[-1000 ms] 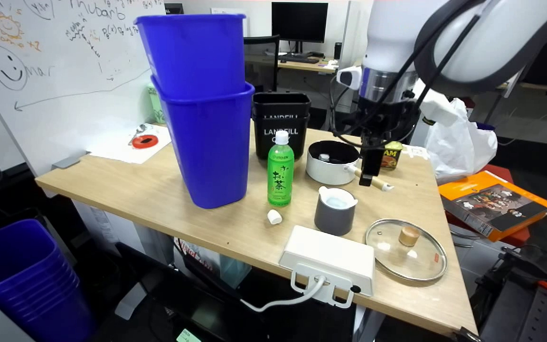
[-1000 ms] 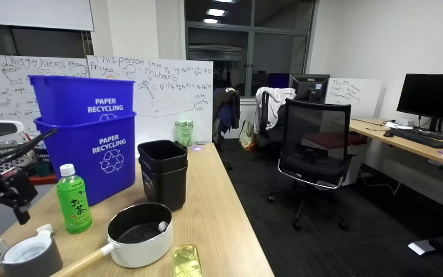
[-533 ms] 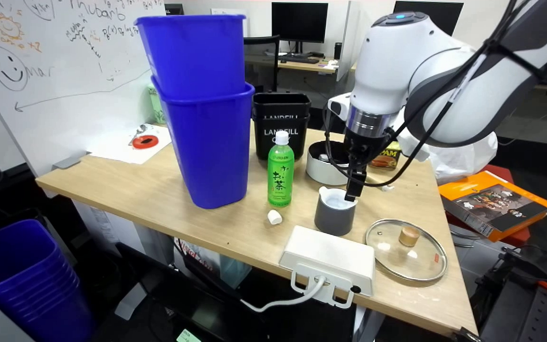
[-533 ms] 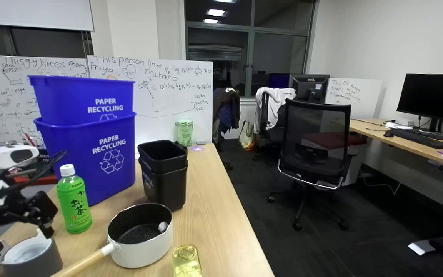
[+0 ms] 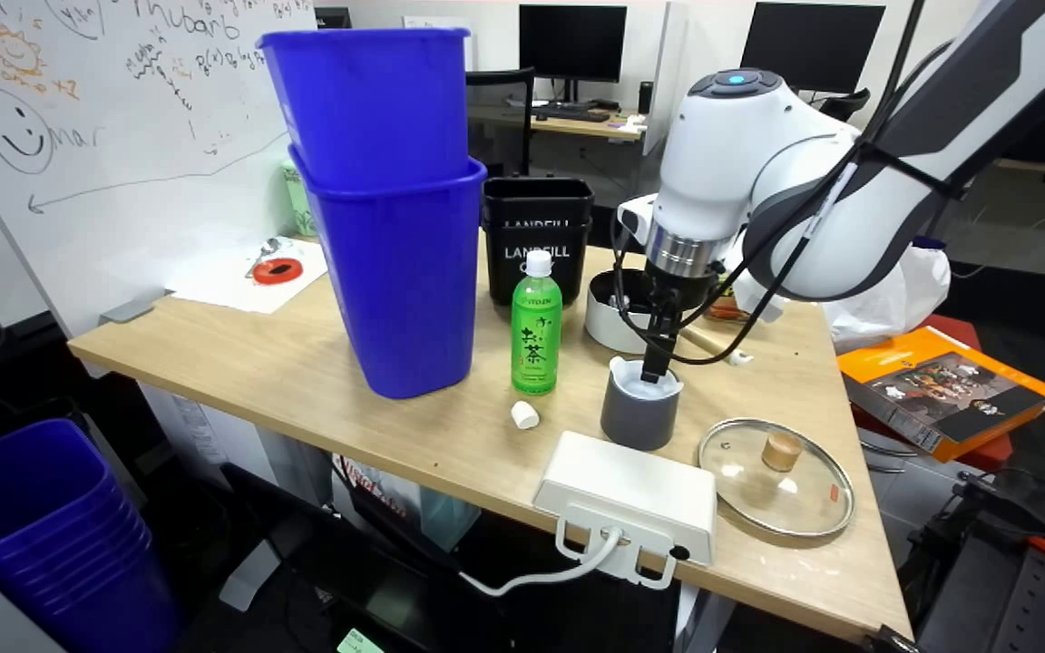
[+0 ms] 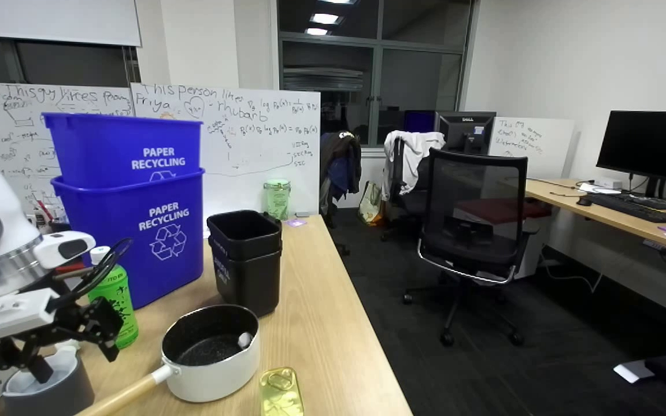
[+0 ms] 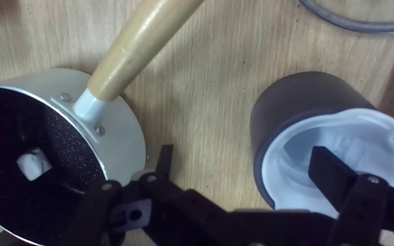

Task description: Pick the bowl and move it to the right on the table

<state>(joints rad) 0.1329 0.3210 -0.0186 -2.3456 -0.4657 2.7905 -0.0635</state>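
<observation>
The bowl (image 5: 639, 419) is a deep, cup-like vessel, dark grey outside with a white inside and a lipped rim. It stands upright on the light wood table (image 5: 259, 354). It also shows in an exterior view (image 6: 76, 390) and in the wrist view (image 7: 296, 92). My gripper (image 7: 243, 148) is open around the bowl's near wall: one finger is over or inside the opening, the other is outside, beside the saucepan. The gripper also shows in both exterior views (image 5: 656, 370) (image 6: 76, 364). Contact with the bowl cannot be told.
A white saucepan (image 7: 128, 136) with a wooden handle stands close beside the bowl. A white power box (image 5: 627, 481) and a glass lid (image 5: 758, 494) lie near it. A green bottle (image 5: 536, 336), a small white piece (image 5: 524, 415), stacked blue bins (image 5: 386, 272) and black bins (image 5: 536, 236) are also there.
My gripper has come down and over from beside the saucepan handle to the bowl, so one finger is now at its opening. The bowl and other objects have not moved.
</observation>
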